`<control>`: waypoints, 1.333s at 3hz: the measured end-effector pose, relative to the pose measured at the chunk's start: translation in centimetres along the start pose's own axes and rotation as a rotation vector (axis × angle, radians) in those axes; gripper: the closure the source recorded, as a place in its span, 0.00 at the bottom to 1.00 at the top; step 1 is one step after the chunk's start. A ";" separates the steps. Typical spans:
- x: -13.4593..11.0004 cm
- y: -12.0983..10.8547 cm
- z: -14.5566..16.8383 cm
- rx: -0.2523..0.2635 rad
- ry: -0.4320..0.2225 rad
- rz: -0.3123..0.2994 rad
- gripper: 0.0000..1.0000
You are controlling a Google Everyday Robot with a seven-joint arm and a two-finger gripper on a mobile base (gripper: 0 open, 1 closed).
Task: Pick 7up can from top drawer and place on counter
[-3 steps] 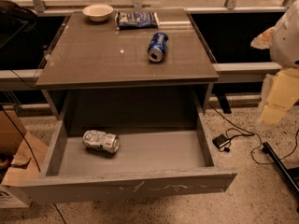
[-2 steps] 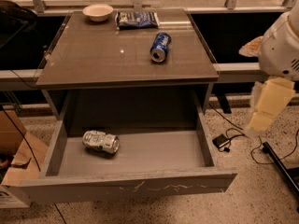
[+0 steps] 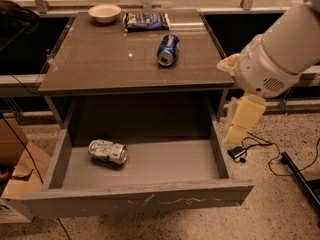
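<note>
The 7up can [image 3: 108, 151] lies on its side on the left part of the floor of the open top drawer [image 3: 165, 164]. The drawer is pulled fully out from under the counter [image 3: 110, 59], a glossy grey-brown top. My gripper [image 3: 239, 123] hangs from the white arm at the right, just outside the drawer's right wall and below the counter's right edge. It is well to the right of the can, holds nothing and touches nothing.
On the counter lie a blue soda can [image 3: 168, 49] on its side, a dark snack bag [image 3: 146, 20] and a white bowl [image 3: 104, 12] at the back. A cardboard box [image 3: 15, 159] stands at the left. Cables [image 3: 260, 149] run over the floor at the right.
My arm and gripper have moved left, from the right edge of the view to just beside the drawer's right wall. The 7up can has not moved.
</note>
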State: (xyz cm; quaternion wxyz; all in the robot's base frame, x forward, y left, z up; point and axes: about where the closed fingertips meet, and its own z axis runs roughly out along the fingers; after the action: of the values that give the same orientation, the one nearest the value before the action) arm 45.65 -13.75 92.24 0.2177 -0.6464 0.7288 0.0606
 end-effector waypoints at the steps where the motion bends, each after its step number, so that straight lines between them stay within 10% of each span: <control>1: -0.1 -0.2 0.2 0.002 -0.007 0.001 0.00; 4: -5.4 -1.5 9.0 -0.078 -0.127 0.026 0.00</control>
State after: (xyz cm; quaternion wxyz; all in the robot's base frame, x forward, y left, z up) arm 49.60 -5.70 86.55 0.2374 -0.6398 0.7188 0.1324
